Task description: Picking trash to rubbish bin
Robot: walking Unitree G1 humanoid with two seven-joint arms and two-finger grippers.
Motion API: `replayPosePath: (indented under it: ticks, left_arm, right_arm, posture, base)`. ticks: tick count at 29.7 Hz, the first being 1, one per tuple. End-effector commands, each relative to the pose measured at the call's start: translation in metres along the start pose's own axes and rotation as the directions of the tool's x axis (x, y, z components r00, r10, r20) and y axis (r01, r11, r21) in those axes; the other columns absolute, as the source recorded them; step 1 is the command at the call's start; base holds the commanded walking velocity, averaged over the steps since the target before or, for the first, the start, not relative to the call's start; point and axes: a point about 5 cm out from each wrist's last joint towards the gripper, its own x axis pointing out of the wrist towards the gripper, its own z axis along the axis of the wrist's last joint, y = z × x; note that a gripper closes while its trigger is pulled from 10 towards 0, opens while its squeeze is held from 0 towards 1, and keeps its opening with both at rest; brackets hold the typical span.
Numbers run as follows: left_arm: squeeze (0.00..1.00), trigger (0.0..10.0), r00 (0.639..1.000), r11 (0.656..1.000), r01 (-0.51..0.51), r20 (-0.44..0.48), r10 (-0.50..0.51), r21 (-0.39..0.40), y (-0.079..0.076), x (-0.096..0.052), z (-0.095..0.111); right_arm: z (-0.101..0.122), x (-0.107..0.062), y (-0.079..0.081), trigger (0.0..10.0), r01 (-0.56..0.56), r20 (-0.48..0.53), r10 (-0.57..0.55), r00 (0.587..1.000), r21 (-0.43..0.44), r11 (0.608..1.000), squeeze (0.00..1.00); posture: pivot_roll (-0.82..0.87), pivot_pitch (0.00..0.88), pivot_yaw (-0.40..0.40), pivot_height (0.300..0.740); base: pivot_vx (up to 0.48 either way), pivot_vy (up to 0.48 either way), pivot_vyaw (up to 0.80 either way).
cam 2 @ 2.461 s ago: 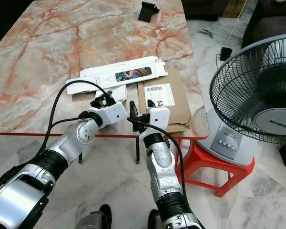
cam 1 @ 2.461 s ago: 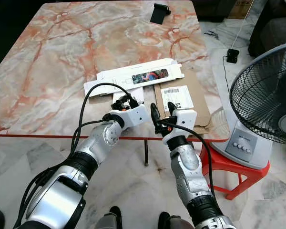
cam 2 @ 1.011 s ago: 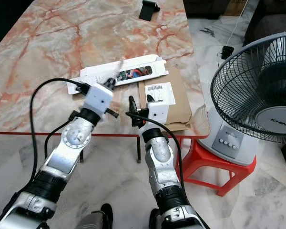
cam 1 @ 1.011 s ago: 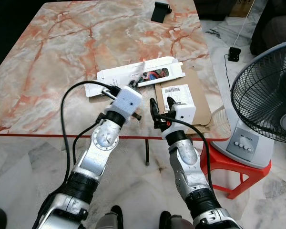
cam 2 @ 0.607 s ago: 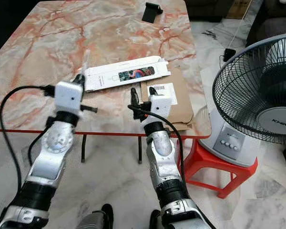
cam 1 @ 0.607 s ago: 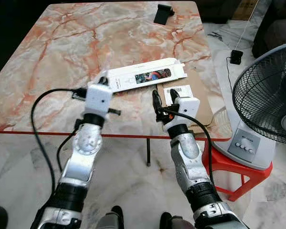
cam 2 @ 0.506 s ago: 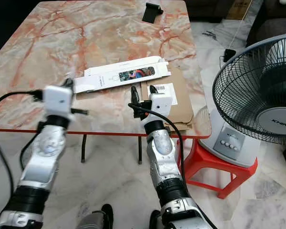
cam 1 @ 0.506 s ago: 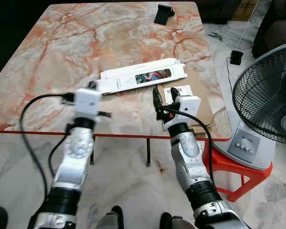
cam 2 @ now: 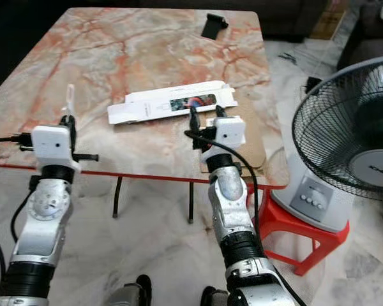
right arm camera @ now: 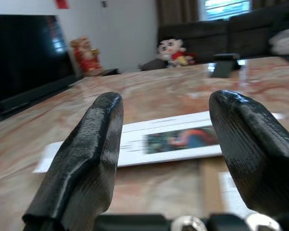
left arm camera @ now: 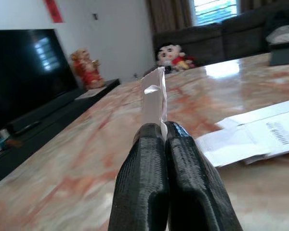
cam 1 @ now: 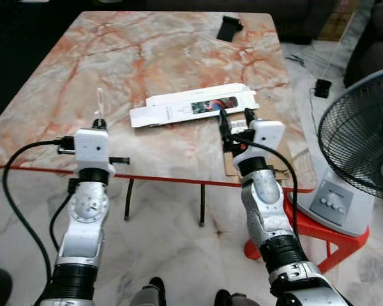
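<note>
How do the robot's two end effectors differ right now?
The left end effector has its fingers pressed together on a thin white paper strip; the right end effector has its fingers spread apart and holds nothing. The left sits near the table's left front edge, while the right points at the flattened white box. Both have two black fingers.

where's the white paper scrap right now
The white paper scrap is pinched upright between the shut fingers of the left gripper, over the table's near left edge, well left of the flattened white box.
</note>
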Motion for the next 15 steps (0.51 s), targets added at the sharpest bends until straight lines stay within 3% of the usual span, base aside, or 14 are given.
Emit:
replayPosePath:
  ticks: [1, 15]
  left_arm:
    - [0.00, 10.0, 1.000, 1.000, -0.001, 0.017, 0.001, 0.011, 0.0004, 0.0014, 0.0038]
    - [0.00, 10.0, 1.000, 1.000, 0.015, 0.007, -0.015, 0.020, -0.0046, -0.0007, 0.0013]
  right_arm:
    - [0.0025, 0.0033, 0.0051, 10.0, -0.014, 0.012, 0.014, 1.000, -0.002, 1.000, 0.00]
    - [0.0004, 0.0006, -0.0010, 10.0, -0.009, 0.004, 0.009, 1.000, -0.023, 1.000, 0.00]
  posture:
    - [0.09, 0.109, 0.026, 0.740]
    - [0.09, 0.090, 0.016, 0.740]
  base:
    - [0.000, 0.000, 0.80]
    - [0.000, 0.000, 0.80]
